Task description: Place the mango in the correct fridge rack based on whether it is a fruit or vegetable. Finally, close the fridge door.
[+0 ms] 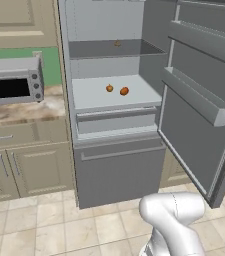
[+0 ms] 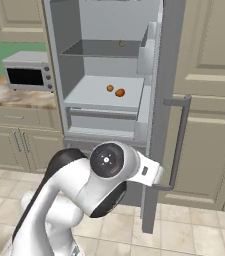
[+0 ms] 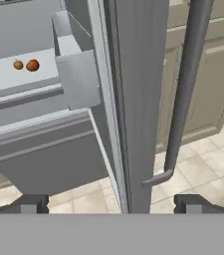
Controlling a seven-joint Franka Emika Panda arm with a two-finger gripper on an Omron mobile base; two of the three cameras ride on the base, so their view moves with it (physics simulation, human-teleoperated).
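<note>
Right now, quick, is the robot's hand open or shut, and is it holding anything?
Gripper: open and holding nothing, its jaws spread either side of the fridge door edge.

mango [image 1: 124, 91]: orange-red | fridge rack [image 1: 94, 95]: pale whitish-grey; darker grey shelf [image 1: 99, 49] at 12 o'clock | fridge door [image 1: 199, 125]: grey | floor [image 1: 44, 225]: beige tiles | microwave [image 1: 11, 80]: silver, black window

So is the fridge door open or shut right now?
Open. The fridge door stands swung wide, its inner bins facing the camera, and the mango shows on the pale fridge rack inside.
</note>
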